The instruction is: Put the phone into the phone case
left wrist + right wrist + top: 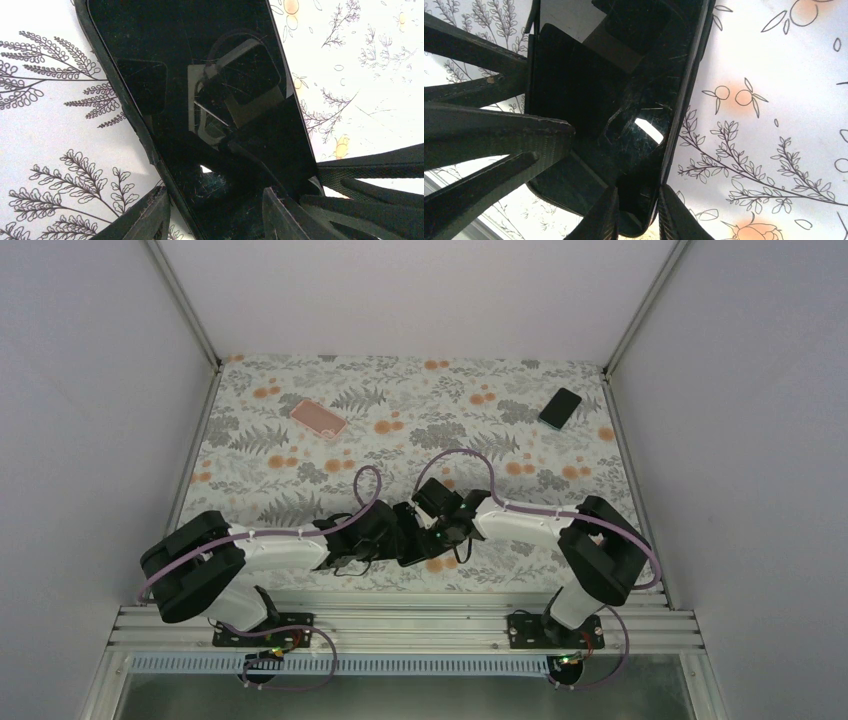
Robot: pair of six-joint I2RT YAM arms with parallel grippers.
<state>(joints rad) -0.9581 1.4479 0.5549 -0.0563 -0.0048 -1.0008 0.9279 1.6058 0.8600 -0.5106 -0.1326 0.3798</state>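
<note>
A black phone lies screen-up on the floral cloth at the table's near middle, with the matte black rim of a phone case along its edge. My left gripper is open over it, one finger beside the case rim and the other above the screen. From the other side my right gripper stands narrowly open, straddling the phone at its edge near a corner, where the case rim shows. In the top view both grippers, left and right, meet and hide the phone.
A pink phone case lies at the back left and a second black phone at the back right. The left arm's fingers crowd the right wrist view. Metal frame posts and white walls bound the cloth.
</note>
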